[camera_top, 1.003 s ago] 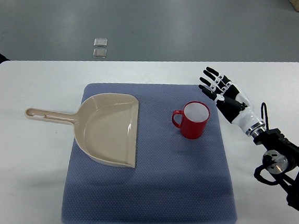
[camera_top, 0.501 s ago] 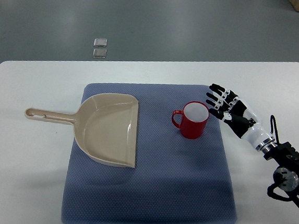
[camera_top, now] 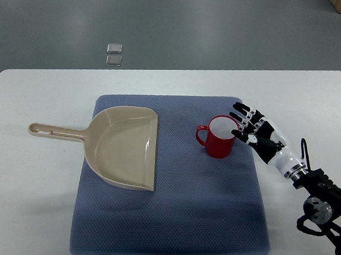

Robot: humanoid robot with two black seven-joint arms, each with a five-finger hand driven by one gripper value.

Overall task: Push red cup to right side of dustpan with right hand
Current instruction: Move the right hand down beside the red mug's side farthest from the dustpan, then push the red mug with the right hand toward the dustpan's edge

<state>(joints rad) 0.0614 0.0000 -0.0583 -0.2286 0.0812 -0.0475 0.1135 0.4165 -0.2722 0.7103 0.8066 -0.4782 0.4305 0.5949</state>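
Item one: a glossy red ceramic cup (camera_top: 219,139) with a white inside, upright on the blue textured mat (camera_top: 168,217), handle toward the beige plastic dustpan (camera_top: 121,147) well to its left. We note our right hand (camera_top: 254,130) at its right rim, fingers spread, fingertips (camera_top: 237,133) touching, grasping nothing. White table (camera_top: 27,198) beneath.

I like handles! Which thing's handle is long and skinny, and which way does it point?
The tan dustpan: its handle points left. The red cup has just a small loop.
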